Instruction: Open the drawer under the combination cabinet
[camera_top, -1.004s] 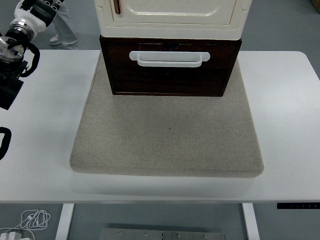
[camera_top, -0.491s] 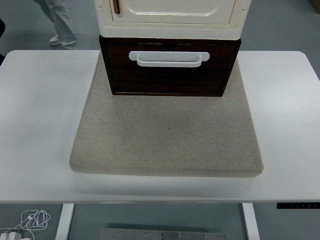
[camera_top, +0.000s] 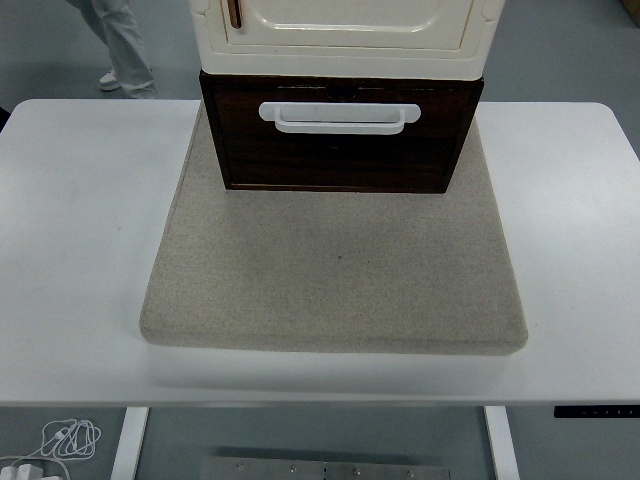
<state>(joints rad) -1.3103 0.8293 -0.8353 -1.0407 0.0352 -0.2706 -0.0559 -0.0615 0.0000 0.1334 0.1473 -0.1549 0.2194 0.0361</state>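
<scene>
A cream cabinet (camera_top: 345, 30) stands on top of a dark brown drawer (camera_top: 340, 150) at the back middle of the table. The drawer front faces me and carries a white bar handle (camera_top: 338, 117). The drawer front sits flush with its dark frame, closed. A brown door handle (camera_top: 234, 12) shows on the cabinet's upper left. Neither of my hands is in the picture.
Cabinet and drawer rest on a thick beige mat (camera_top: 335, 270) that covers the middle of the white table (camera_top: 80, 220). A person's legs (camera_top: 118, 40) stand on the floor at the back left. Cables (camera_top: 60, 440) lie on the floor below the table's near left edge.
My left arm, at the left edge one second ago, has pulled out of the picture. The drawer and cabinet have not moved.
</scene>
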